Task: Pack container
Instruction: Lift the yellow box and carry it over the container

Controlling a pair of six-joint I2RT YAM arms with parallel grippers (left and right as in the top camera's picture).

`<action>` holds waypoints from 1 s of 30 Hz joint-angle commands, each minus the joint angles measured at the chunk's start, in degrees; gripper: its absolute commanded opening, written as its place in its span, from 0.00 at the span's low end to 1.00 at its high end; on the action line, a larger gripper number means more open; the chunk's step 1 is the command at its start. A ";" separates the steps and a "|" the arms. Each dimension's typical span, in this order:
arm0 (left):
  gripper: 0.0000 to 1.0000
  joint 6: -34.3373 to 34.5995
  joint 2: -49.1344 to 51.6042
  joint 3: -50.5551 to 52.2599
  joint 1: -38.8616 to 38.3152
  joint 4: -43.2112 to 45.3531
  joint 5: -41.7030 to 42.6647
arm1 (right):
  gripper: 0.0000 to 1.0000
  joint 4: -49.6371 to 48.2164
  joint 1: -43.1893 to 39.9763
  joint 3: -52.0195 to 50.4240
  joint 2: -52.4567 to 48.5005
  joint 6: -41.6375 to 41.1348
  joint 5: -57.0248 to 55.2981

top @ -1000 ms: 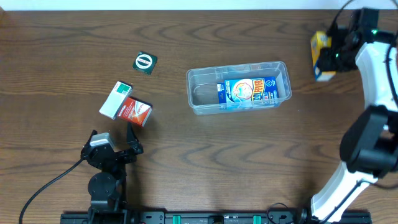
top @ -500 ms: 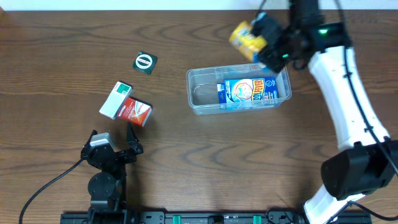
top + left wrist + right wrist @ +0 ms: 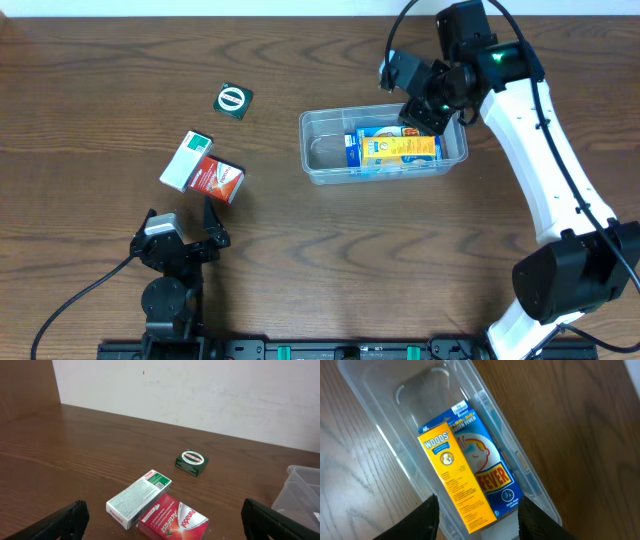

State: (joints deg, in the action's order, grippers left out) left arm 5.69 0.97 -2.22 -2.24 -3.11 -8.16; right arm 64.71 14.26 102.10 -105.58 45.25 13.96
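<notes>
A red box (image 3: 175, 522) and a white box (image 3: 139, 497) lay near my left gripper (image 3: 183, 226), which was wide open and empty. My right gripper (image 3: 479, 506) hung open over the container (image 3: 395, 445), holding nothing. A yellow box (image 3: 452, 480) lay inside.

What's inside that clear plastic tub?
A yellow box lies on a blue box; the rest of the tub is bare. The yellow box hides part of the blue one and anything beneath.

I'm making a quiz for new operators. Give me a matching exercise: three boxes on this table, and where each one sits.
1. yellow Woods box
2. dark green box
3. red Panadol box

A. beside the white-and-green box
B. in the container, partly over the blue fever box
C. alone on the table

Pairs: 1-B, 2-C, 3-A
</notes>
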 commanded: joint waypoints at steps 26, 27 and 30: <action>0.98 -0.74 0.07 1.20 0.31 -1.88 -1.36 | 0.18 -9.44 7.87 -6.67 -4.63 -25.03 8.31; 0.98 -0.74 0.07 1.20 0.31 -1.88 -1.36 | 0.14 -9.53 8.33 -6.67 -5.38 -26.12 7.41; 0.98 -0.74 0.07 1.20 0.31 -1.88 -1.36 | 0.11 -9.46 9.51 -6.67 -7.28 -27.93 6.86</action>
State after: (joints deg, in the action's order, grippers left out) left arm 5.72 0.97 -2.22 -2.24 -3.11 -8.16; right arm 55.22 22.61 96.03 -111.04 22.06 21.65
